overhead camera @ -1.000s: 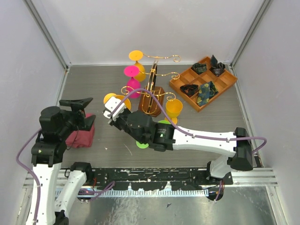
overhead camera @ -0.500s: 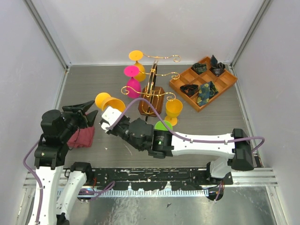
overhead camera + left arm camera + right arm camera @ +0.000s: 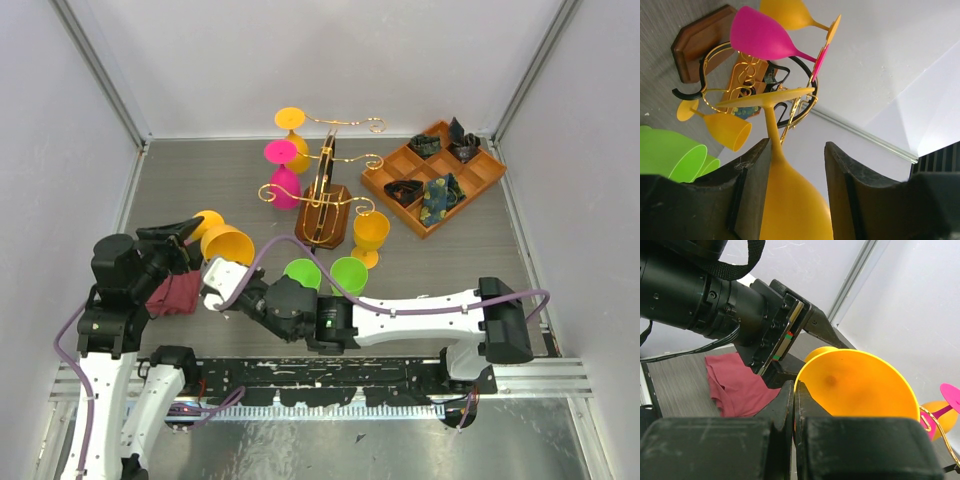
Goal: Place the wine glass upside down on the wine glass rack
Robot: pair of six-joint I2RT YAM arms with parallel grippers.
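Fingers of my left gripper (image 3: 797,150) are open around the stem of the orange wine glass (image 3: 790,200), while my right gripper (image 3: 793,390) pinches its rim. Beyond its foot, ahead of my left gripper, stands the wine glass rack (image 3: 747,82).

Grey wood-grain bench (image 3: 200,170) is sitting inside plain white walls (image 3: 320,60), aluminium posts (image 3: 100,70) running up the back corners, metal rail (image 3: 560,375) lying along the near edge, even light falling.

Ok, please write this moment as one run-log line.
phase: handover | orange wine glass: rim pinched by right tool, stem between open fingers of left tool | rack: not reached
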